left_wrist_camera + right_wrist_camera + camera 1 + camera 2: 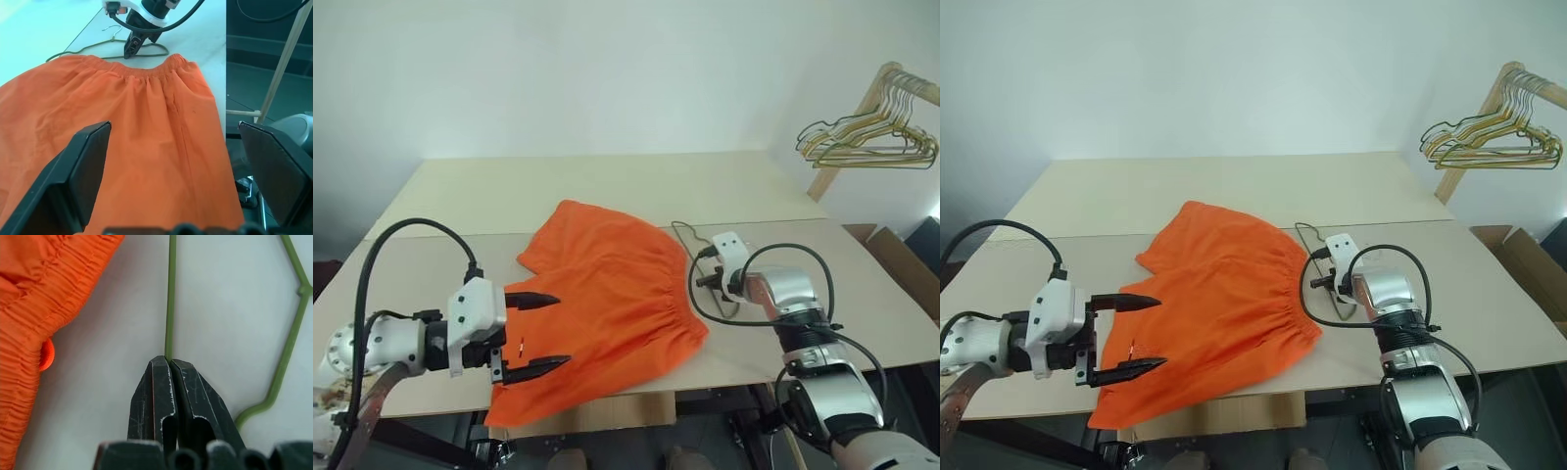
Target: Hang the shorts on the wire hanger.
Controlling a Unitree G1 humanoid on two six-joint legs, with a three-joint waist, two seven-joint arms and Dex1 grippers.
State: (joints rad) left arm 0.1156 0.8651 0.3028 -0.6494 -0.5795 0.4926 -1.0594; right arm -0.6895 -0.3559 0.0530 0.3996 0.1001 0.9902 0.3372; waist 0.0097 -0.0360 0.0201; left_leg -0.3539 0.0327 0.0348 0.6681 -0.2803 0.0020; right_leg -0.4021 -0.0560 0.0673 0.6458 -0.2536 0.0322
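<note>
Right gripper [169, 363], seen from its wrist camera, was clamped on a straight run of the wire hanger [170, 293], the two black fingers [152, 396] pressed together with the thin green wire emerging from between their tips. In the head views this gripper sat right of centre, pointing down at the table [607, 186], and the hanger lay flat on the tabletop just beside the gathered waistband of the shorts [607, 304]. In the left wrist view the hanger's wire ran along the waistband edge at the upper left of the frame, with its hook further toward the top.

Left gripper [533, 333], at the lower left of the left eye view, hung with its fingers wide apart above the near part of the shorts; whether it touched the fabric could not be told. Its wrist camera showed orange cloth between the two spread fingers [78, 166].

Shorts lay spread across the middle of the table, waistband toward the right of the frame, one lower corner drooping over the near table edge. A small white tag [522, 344] showed on the fabric between the left gripper's fingers.

At the upper right of the head views a bunch of gold and dark wire hangers [871, 137] hung from a wooden rack [862, 113], well apart from both grippers. A brown cardboard box [901, 259] stood at the right edge beyond the table. Black cables looped around both wrists.
</note>
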